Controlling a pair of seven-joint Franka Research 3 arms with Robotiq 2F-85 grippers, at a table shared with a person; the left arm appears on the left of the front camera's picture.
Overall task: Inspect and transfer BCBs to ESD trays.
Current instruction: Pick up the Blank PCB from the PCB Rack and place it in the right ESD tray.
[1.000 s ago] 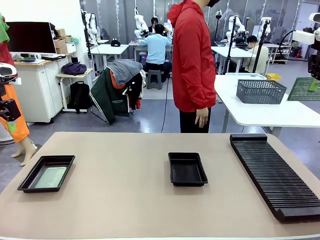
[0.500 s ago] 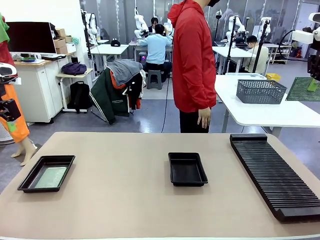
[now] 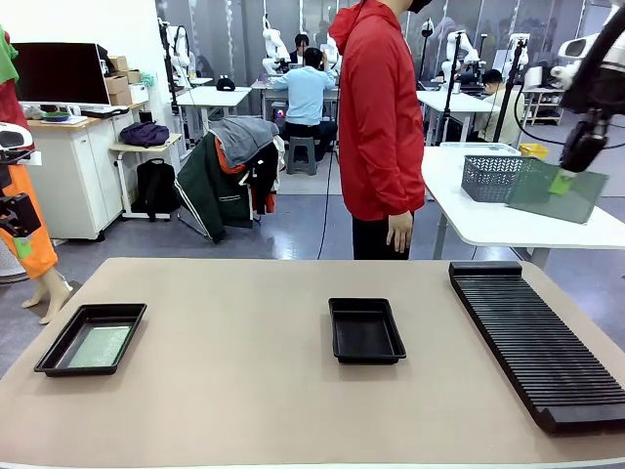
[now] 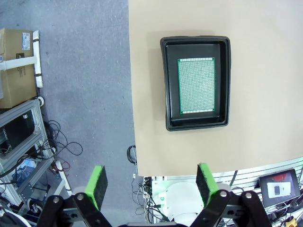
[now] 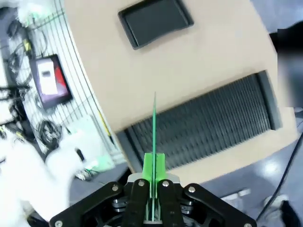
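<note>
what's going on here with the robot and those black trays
The robot's right jaws are shut on a thin pale green rectangular board, held high over the right side of the beige table, above the long black ribbed rack. Its left jaws hang open beside the shallow black plastic tray at the left, which has one green board lying flat in it. The middle black tray is empty. A person in a red jacket stands at the far side, touching nothing.
</note>
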